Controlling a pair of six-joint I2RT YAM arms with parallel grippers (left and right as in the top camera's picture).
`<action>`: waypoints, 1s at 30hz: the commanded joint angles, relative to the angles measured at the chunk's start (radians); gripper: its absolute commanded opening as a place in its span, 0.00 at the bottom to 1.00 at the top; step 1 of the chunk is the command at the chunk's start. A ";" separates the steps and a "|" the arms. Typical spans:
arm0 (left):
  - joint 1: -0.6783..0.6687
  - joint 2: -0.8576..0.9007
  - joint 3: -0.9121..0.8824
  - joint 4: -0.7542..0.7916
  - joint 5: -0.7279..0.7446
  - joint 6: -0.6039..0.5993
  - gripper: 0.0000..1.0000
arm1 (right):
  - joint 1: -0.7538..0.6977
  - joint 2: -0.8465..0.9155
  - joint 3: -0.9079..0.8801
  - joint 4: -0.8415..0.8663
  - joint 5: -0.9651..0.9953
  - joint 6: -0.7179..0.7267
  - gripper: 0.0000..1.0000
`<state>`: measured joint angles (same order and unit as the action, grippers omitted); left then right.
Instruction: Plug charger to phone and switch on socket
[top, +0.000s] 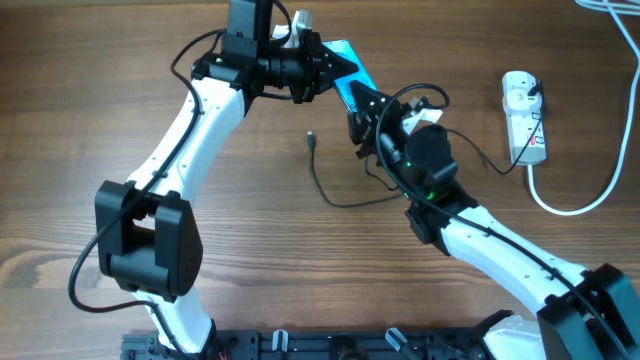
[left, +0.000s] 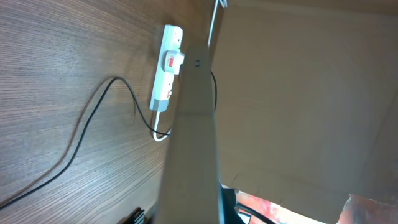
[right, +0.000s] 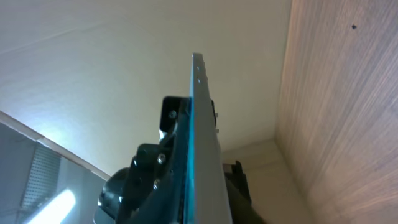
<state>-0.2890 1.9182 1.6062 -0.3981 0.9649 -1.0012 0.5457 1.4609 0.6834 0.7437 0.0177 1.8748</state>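
My left gripper (top: 316, 62) is clamped on the phone (top: 349, 90), held up on edge — the right wrist view shows that grip. My right gripper (top: 362, 120) is at its other end, closed or not I cannot tell; overhead alone shows the charger (top: 318, 185) tip lying unplugged.

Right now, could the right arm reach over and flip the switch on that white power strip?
Probably not yet. The right end effector is at one end of the phone, closed or not I cannot tell, so it may well be busy. The way to the socket is otherwise free but for the charger.
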 joint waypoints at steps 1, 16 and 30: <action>0.021 -0.024 0.017 0.006 0.003 0.024 0.04 | 0.005 0.013 0.018 -0.006 -0.024 -0.018 0.51; 0.196 -0.024 0.017 -0.334 0.003 0.484 0.04 | 0.005 0.013 0.018 -0.556 -0.226 -0.584 1.00; 0.399 -0.024 0.017 -0.611 0.270 0.889 0.04 | 0.003 0.013 0.276 -1.169 -0.378 -1.352 1.00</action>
<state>0.0605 1.9182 1.6112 -1.0039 1.1500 -0.1730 0.5446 1.4700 0.7864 -0.2565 -0.4297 0.7063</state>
